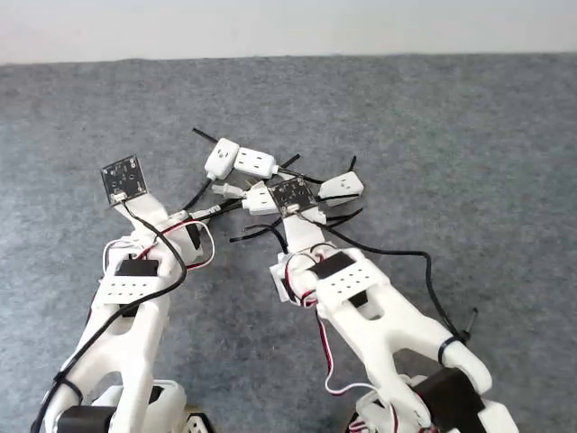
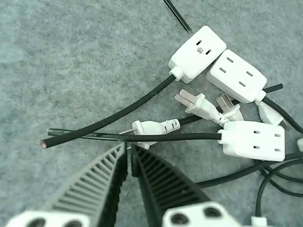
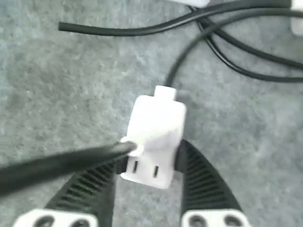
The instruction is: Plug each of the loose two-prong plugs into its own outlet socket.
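High view: a tangle of white sockets, white plugs and black cables is seen on the grey tabletop, just ahead of both arms.

In the left wrist view, the left gripper is held low over the tabletop. Its dark ribbed fingers are drawn together to a thin slit, and nothing is gripped between them. Just beyond the tips lies the near plug, unplugged, with a long black cable running past it. A second plug and a third plug lie loose a little farther on, their prongs in no socket. Three sockets are grouped around them. The first outlet socket and the second outlet socket lie side by side, touching at a corner. The third outlet socket lies apart, beside the third plug.

In the right wrist view, the right gripper is closed on the held outlet socket. One finger is pressed to each side of the block, and the slotted face is turned toward the camera. A blurred black lead crosses in front; whether it ends in a plug cannot be told.
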`<state>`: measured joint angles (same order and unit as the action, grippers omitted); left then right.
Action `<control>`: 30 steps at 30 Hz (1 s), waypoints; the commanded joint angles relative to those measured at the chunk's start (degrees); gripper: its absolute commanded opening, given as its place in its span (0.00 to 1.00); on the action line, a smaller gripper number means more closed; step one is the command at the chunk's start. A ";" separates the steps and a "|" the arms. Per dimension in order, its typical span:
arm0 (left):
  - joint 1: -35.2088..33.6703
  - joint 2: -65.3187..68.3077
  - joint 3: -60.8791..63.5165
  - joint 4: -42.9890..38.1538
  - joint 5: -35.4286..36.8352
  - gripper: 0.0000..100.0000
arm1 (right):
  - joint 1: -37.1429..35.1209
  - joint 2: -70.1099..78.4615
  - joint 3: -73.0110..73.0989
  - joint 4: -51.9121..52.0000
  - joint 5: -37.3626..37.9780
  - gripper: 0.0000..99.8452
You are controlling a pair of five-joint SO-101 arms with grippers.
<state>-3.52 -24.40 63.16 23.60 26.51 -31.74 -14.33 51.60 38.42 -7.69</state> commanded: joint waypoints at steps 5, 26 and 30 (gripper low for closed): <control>-0.26 -1.41 -3.12 -1.67 -0.18 0.02 | 13.05 -12.00 -3.08 11.21 0.62 0.01; 0.18 -1.32 -3.03 -1.67 -0.26 0.02 | 47.43 -59.03 11.78 19.56 -3.43 0.15; 0.18 -1.32 -3.03 -1.67 -0.26 0.02 | 35.47 -61.05 11.78 21.85 -7.82 0.30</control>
<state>-3.52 -24.40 63.16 23.43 26.51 11.52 -73.85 64.53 59.52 -13.41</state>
